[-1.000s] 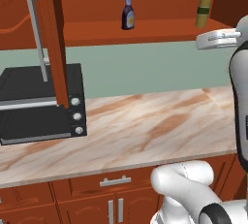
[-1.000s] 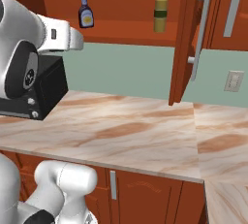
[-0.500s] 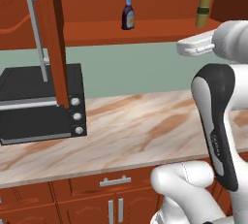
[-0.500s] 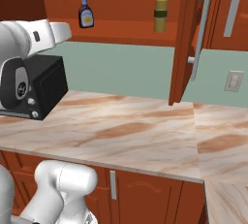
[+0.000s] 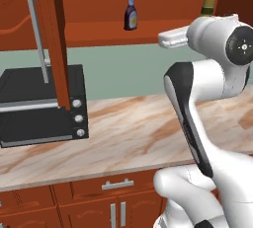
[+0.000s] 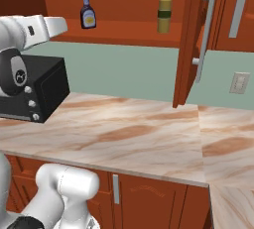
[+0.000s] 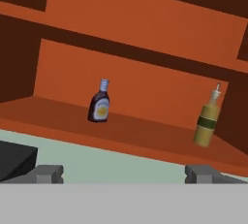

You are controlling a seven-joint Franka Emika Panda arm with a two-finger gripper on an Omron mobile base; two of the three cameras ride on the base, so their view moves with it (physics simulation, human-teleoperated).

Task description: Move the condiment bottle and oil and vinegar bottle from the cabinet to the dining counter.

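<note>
Left base view: the cabinet (image 5: pixel 99 29) stands open, its reddish-brown door (image 5: pixel 55 39) swung out at 10 o'clock with a long silver bar handle (image 5: pixel 37 29) on it. On the lower shelf the condiment bottle (image 5: pixel 130 13), dark with a blue cap and pale label, stands upright near 12 o'clock. The oil and vinegar bottle (image 5: pixel 209 1), olive-yellow, stands upright at 1 o'clock, well apart from the first; its lower part is hidden behind the arm (image 5: pixel 207 69). The arm rises from 5 o'clock and bends at 2 o'clock below shelf level. A black toaster oven (image 5: pixel 42 104) sits at 9 o'clock on the marble worktop (image 5: pixel 128 128). Lower cabinets (image 5: pixel 99 200) run along 6 o'clock.

Right base view: the condiment bottle (image 6: pixel 88 12) is at 11 o'clock and the oil and vinegar bottle (image 6: pixel 164 9) at 12 o'clock, both upright on the same shelf. The open door (image 6: pixel 188 39) hangs at 1 o'clock. The arm's upper link (image 6: pixel 30 29) reaches in from 9 o'clock, short of the shelf. A wall socket (image 6: pixel 240 82) sits at 3 o'clock.

Hand view: the gripper (image 7: pixel 126 173) has its jaws spread wide, fingertips (image 7: pixel 48 173) far apart at 6 o'clock, with nothing between them. The condiment bottle (image 7: pixel 100 102) is near centre, leaning in this rolled view; the oil and vinegar bottle (image 7: pixel 208 119) is at 3 o'clock. Both are ahead of the gripper, apart from it, on the shelf (image 7: pixel 58 116)
</note>
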